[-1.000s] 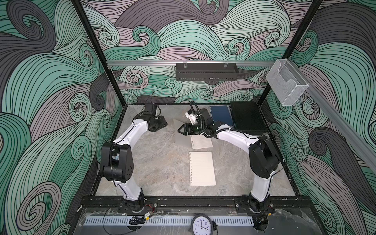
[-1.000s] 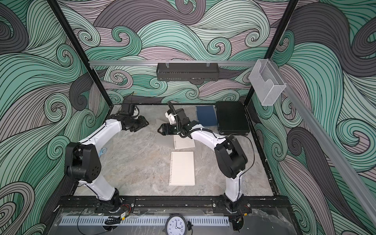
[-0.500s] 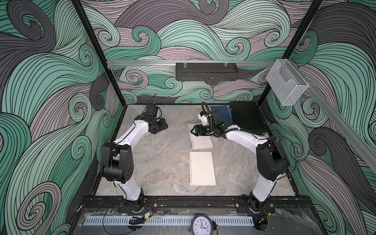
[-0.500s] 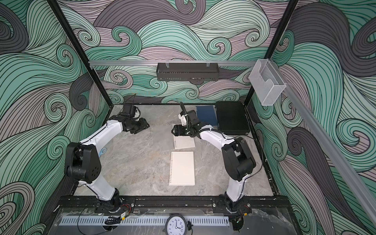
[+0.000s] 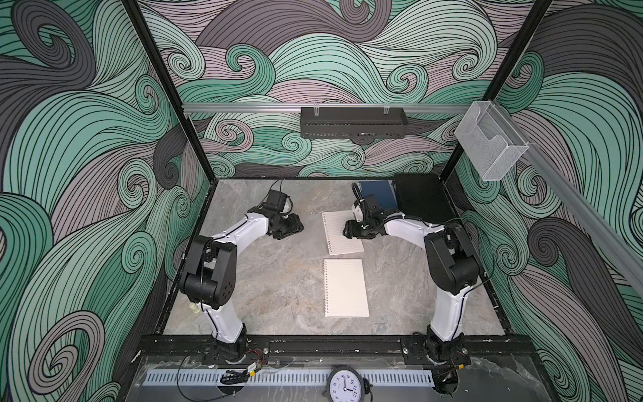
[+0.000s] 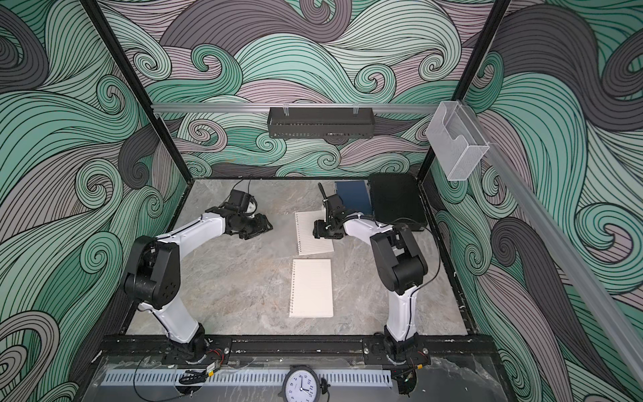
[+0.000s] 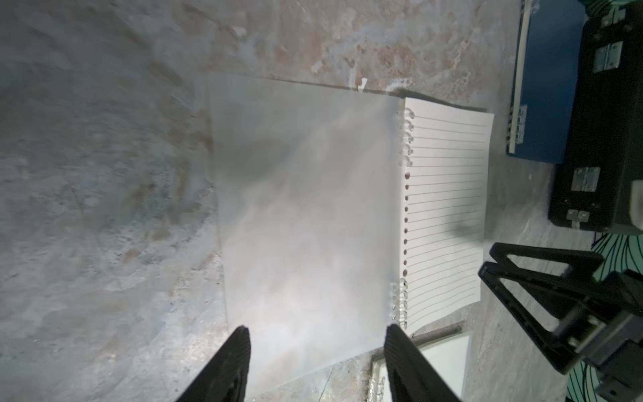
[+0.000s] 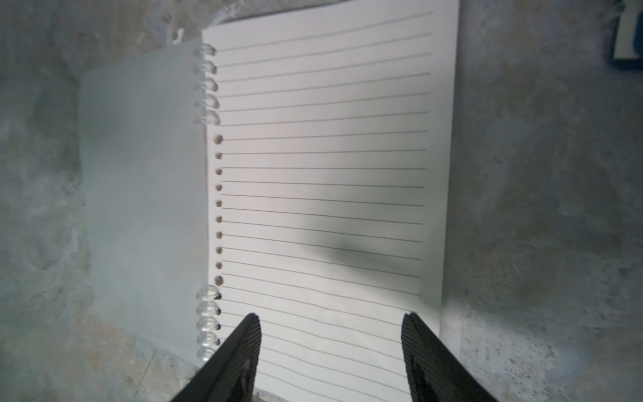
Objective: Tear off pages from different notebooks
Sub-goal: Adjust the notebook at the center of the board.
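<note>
Top view: notebook (image 5: 381, 193) beside case (image 5: 422, 198) (seemingly shut)

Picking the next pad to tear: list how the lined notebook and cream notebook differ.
The lined notebook has white ruled pages; the cream notebook, plain cream ones. The lined notebook lies farther back, slightly skewed; the cream notebook nearer the front, squarer. The open right gripper hangs over the lined notebook, nothing over the cream notebook. Both are spiral-bound, lying flat.

Robot lab cell, wave-patterned walls (image 5: 348, 62), marble tabletop (image 5: 278, 289)
</note>
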You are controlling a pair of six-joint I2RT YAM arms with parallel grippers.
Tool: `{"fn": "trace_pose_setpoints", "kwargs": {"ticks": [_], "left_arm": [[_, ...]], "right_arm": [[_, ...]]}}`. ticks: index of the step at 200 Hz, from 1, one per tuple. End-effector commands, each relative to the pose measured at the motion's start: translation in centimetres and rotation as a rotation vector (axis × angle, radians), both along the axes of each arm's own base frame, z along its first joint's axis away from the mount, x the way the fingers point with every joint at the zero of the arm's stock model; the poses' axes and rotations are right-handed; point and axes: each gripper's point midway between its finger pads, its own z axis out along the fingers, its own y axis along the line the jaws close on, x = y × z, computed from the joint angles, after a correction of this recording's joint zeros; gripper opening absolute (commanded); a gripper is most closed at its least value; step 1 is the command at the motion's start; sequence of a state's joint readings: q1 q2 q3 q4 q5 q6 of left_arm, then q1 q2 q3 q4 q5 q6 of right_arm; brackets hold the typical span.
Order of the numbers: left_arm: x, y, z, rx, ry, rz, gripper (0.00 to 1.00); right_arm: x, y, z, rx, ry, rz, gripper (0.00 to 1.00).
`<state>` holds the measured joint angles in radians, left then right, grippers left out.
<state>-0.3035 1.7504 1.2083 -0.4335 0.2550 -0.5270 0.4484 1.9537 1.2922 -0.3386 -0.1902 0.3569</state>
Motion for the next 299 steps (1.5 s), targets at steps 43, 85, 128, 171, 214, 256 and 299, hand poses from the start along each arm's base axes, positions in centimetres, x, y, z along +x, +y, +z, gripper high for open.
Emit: {"fn": "trace_pose_setpoints", "kwargs": {"ticks": [43, 85, 128, 171, 214, 256, 299], "left_arm": [[0.2, -2.2, 0.3, 0.053, -0.03, -0.08, 0.62], [1.1, -3.0, 2.0, 0.043, -0.099, -0.123, 0.62], [2.9, -3.7, 4.7, 0.034, -0.204, -0.141, 0.59], [3.8, -4.8, 6.3, 0.013, -0.273, -0.169, 0.58], [3.0, -7.1, 5.2, 0.051, -0.222, -0.276, 0.59], [2.1, -9.5, 3.1, 0.16, -0.157, -0.362, 0.66], [1.5, -12.9, 1.4, 0.235, -0.144, -0.45, 0.73]], "right_arm": [[-0.5, -1.0, -1.8, -0.068, 0.036, -0.008, 0.72], [-2.3, 0.1, -2.5, -0.017, 0.067, 0.015, 0.7], [-6.0, 1.9, -3.2, 0.014, 0.104, 0.037, 0.7], [-6.1, 1.8, -2.3, 0.003, 0.073, 0.027, 0.7], [-4.3, 1.8, 0.6, 0.038, -0.001, 0.024, 0.71], [-3.3, -0.7, 2.7, 0.096, -0.063, -0.065, 0.72], [-3.5, -4.3, 2.9, 0.138, -0.083, -0.166, 0.72]]}}
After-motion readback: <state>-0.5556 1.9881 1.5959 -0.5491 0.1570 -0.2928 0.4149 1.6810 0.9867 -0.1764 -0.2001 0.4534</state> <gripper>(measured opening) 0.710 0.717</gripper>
